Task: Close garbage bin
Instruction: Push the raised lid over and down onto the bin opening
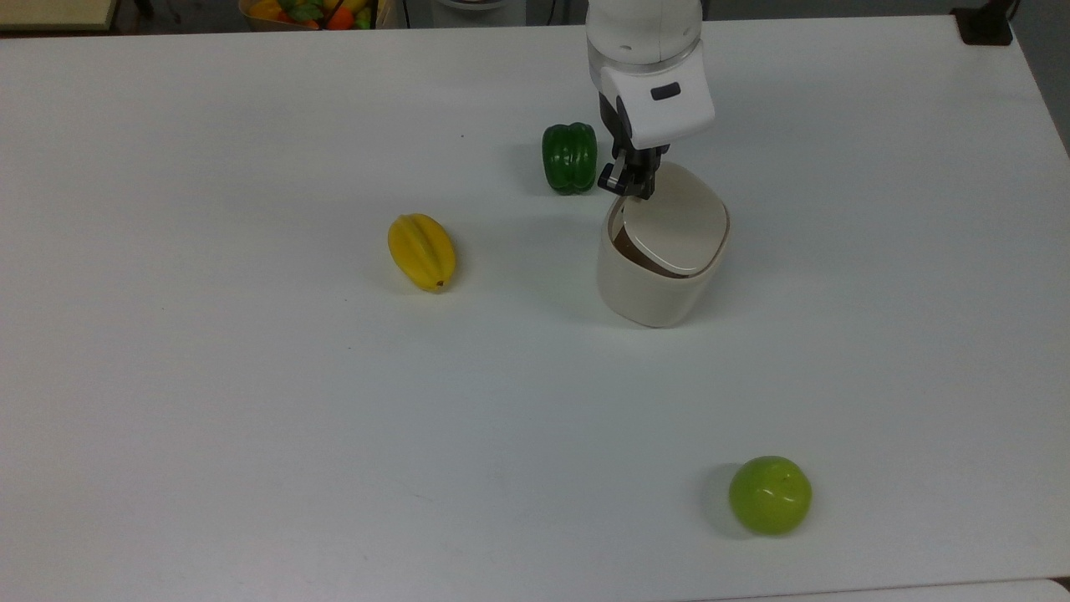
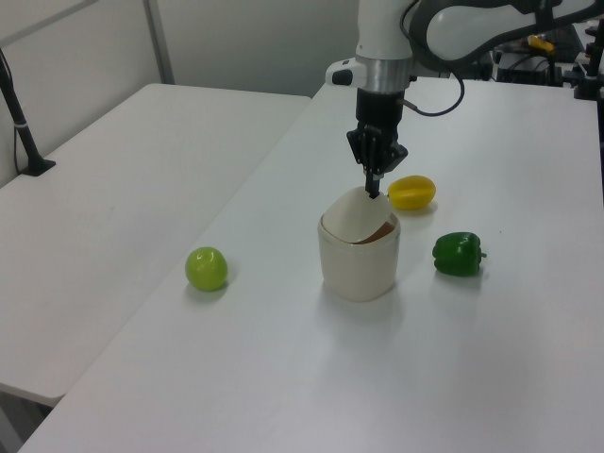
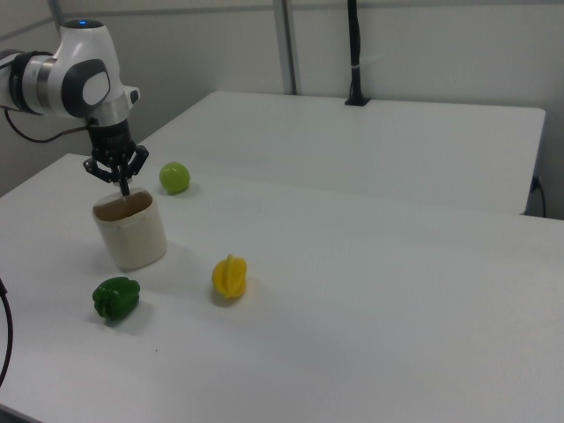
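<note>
The arm (image 2: pixel 385 33) is glossy white with rounded, tube-like segments and dark grey bands at the joints. A white, boxy wrist block (image 1: pixel 660 104) carries a small dark oval mark. Below it, at 6 o'clock, sits a black gripper (image 1: pixel 633 186) with slim metal-tipped fingers. A black cable loops beside the wrist.

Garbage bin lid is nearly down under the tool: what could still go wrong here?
The lid sits tilted, a dark gap open along the top view's left rim of the garbage bin, so it may not latch. The tool presses near one edge; it could slip off or tip the bin toward the green pepper.
</note>
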